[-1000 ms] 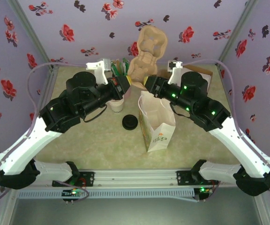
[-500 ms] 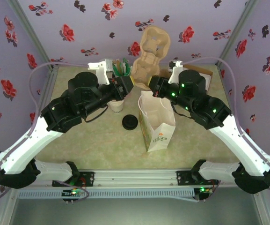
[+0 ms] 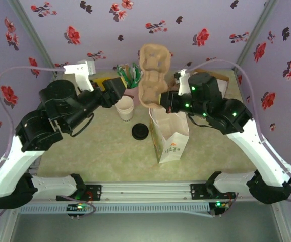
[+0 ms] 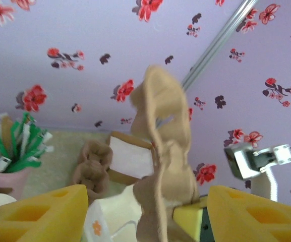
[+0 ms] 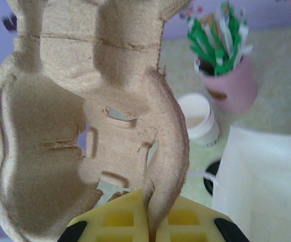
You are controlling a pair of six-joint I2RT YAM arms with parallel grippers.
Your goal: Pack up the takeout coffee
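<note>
The takeout coffee (image 3: 125,107) is a small cream-white cup standing open-topped on the table; the right wrist view has it (image 5: 198,118) behind the carrier. A brown pulp carrier (image 3: 153,73) hangs upright above the white paper bag (image 3: 169,132). My right gripper (image 3: 160,99) is shut on the carrier's lower edge, its yellow fingers (image 5: 120,222) pinching the rim of the carrier (image 5: 84,101). My left gripper (image 3: 119,86) is open, left of the carrier and above the cup. In its wrist view the left gripper (image 4: 145,222) has its fingers (image 4: 34,217) spread wide, clear of the carrier (image 4: 165,151).
A black lid (image 3: 140,131) lies on the table beside the bag. A pink cup of green sachets (image 3: 130,75) stands at the back. More pulp carriers (image 4: 90,169) and a brown-and-white box (image 4: 130,159) lie at the back right. Flowered walls close in three sides.
My left gripper has opened, let go of the carrier and drawn back to the left. My right gripper has closed on the carrier and now holds it alone, a little lower.
</note>
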